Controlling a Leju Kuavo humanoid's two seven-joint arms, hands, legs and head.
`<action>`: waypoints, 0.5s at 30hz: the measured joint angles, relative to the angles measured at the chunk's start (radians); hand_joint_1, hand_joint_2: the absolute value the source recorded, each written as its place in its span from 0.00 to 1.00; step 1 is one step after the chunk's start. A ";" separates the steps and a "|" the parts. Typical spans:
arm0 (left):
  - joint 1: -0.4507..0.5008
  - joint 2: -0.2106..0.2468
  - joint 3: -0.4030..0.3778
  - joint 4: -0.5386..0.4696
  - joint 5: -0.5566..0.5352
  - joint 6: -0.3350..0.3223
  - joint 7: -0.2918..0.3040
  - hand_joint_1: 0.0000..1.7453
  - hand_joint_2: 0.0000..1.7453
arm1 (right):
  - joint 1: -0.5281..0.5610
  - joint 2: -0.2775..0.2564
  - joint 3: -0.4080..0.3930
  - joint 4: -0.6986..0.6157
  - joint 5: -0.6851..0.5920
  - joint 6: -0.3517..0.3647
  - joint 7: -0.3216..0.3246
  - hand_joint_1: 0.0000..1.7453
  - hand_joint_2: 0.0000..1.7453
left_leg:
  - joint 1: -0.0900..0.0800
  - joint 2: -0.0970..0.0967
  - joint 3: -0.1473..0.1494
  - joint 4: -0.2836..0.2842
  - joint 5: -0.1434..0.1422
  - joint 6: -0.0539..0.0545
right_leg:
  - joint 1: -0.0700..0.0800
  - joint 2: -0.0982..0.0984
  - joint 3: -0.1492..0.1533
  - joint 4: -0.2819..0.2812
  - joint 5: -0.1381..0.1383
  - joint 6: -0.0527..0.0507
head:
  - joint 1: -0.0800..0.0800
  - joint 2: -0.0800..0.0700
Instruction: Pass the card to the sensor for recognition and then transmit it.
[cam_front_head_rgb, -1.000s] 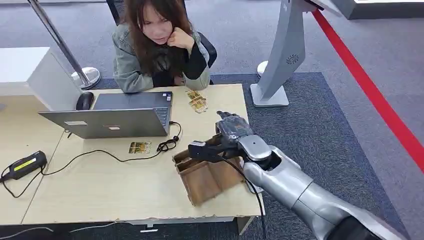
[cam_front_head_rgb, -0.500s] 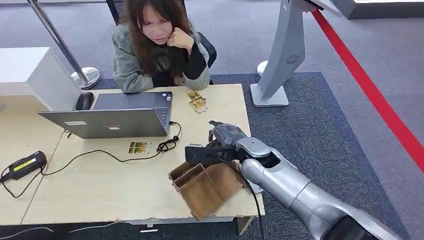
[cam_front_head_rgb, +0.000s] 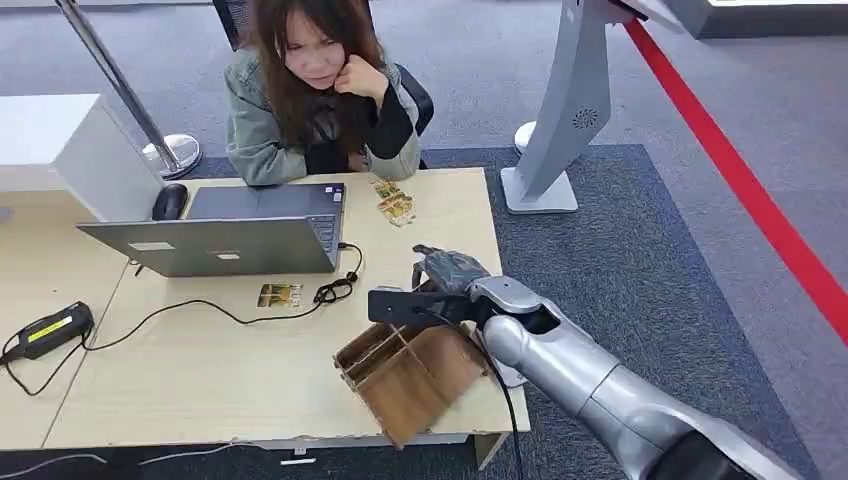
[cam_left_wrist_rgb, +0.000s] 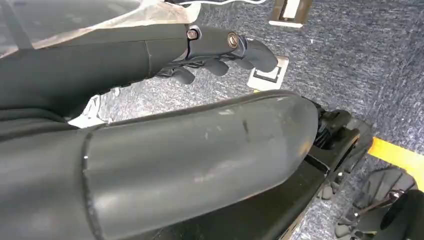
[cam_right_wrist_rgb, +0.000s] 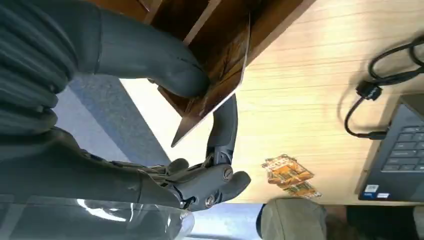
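My right hand (cam_front_head_rgb: 452, 272) is low over the wooden divided box (cam_front_head_rgb: 400, 372) near the table's right front corner. In the right wrist view the thumb (cam_right_wrist_rgb: 150, 55) and a finger (cam_right_wrist_rgb: 223, 122) pinch a brown card (cam_right_wrist_rgb: 220, 85) that stands partly inside the box (cam_right_wrist_rgb: 175, 15). A black power adapter with a yellow label (cam_front_head_rgb: 47, 330) lies at the table's left edge. One loose card (cam_front_head_rgb: 279, 295) lies in front of the laptop. My left hand (cam_left_wrist_rgb: 220, 52) hangs over the carpet with its fingers open and nothing in them.
A person sits behind the desk (cam_front_head_rgb: 220, 370) at an open laptop (cam_front_head_rgb: 225, 240). A small pile of cards (cam_front_head_rgb: 393, 202) lies beside the laptop, with a black cable (cam_front_head_rgb: 335, 290) trailing across the desk. A grey kiosk stand (cam_front_head_rgb: 565, 110) rises to the right, on the carpet.
My right hand has come lower and a little toward the laptop side. The wooden box has slid and turned, its far corner swinging toward the table's front edge.
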 joint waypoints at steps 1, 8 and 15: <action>0.000 0.000 0.000 0.000 0.000 0.000 0.000 0.00 0.00 | -0.001 0.000 0.000 0.001 -0.011 -0.002 -0.002 1.00 1.00 | 0.000 0.000 0.000 0.000 0.000 0.000 | 0.000 0.000 0.000 0.000 0.000 0.000 | 0.000 0.000; 0.000 0.000 0.000 0.000 -0.005 0.000 0.000 0.00 0.00 | -0.002 0.002 0.005 0.006 -0.089 -0.018 -0.022 1.00 1.00 | 0.000 0.000 0.000 0.000 0.000 0.000 | 0.000 0.000 0.000 0.000 0.000 0.000 | 0.000 0.000; -0.001 0.000 0.000 0.000 -0.006 -0.002 0.000 0.00 0.00 | -0.002 0.011 0.005 0.015 -0.166 -0.030 -0.056 1.00 1.00 | 0.000 0.000 0.000 0.000 0.000 0.000 | 0.000 0.000 0.000 0.000 0.000 0.000 | 0.000 0.000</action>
